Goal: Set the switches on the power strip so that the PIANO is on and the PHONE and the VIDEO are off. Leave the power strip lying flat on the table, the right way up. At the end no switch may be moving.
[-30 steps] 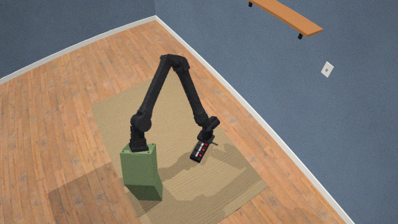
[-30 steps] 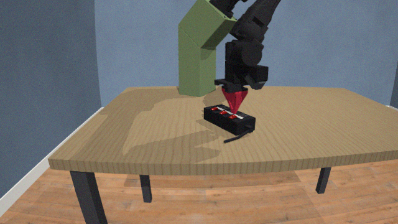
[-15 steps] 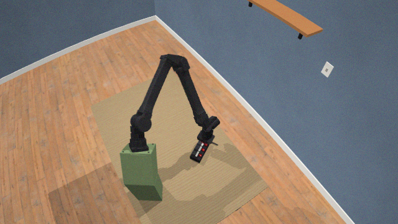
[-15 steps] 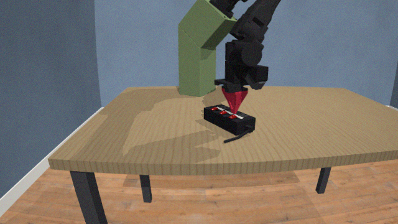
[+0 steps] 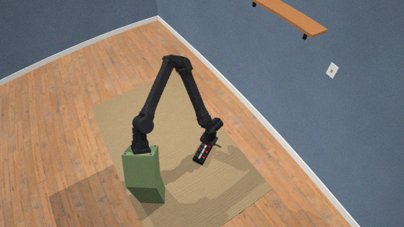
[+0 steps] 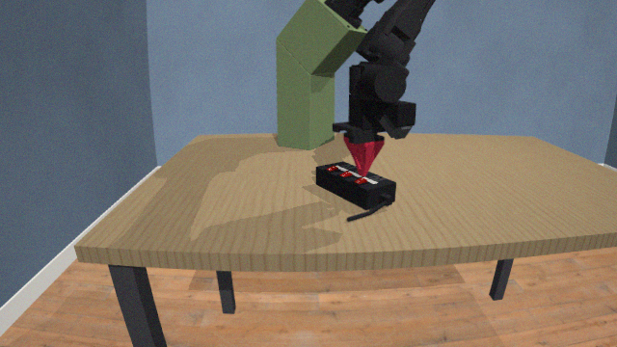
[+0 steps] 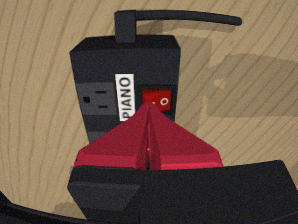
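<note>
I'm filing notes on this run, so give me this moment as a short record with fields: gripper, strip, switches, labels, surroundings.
gripper: red fingers shut together, holding nothing, tip at the PIANO switch
strip: black power strip flat on the wooden table, switches up, cord at its end
switches: three red ones visible; positions too small to tell
labels: only PIANO readable, in the wrist view
surroundings: green pedestal under the arm

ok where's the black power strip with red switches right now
In the exterior view, the black power strip lies flat mid-table, before the green pedestal, directly under the shut red gripper.
</note>
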{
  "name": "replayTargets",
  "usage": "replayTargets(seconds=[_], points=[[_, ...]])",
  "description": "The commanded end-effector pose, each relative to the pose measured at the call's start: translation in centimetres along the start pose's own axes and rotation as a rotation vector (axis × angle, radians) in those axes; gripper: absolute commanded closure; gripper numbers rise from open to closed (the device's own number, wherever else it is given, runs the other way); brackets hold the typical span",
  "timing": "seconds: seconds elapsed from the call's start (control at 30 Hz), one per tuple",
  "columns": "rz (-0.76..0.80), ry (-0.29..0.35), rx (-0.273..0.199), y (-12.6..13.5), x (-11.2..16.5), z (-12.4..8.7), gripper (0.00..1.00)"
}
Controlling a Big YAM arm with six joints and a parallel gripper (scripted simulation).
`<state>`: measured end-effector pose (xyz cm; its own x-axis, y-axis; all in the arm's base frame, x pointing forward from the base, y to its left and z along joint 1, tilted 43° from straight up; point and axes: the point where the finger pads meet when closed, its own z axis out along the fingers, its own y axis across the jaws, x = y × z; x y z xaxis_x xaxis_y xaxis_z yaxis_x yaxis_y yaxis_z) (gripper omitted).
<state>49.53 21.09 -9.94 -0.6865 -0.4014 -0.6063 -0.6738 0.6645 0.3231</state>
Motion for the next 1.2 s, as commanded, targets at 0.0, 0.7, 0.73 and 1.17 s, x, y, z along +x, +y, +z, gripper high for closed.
replayTargets(seconds=[0.0,0.7,0.73,1.17], points=[[0.0,-0.012,0.009,-0.36,-0.16,-0.31,1.0],[0.004,-0.009,0.01,-0.53,0.38,-0.48,1.0],[0.004,-0.009,0.01,-0.53,0.38,-0.48,1.0],[0.004,-0.009,0.01,-0.53,0.38,-0.48,1.0]])
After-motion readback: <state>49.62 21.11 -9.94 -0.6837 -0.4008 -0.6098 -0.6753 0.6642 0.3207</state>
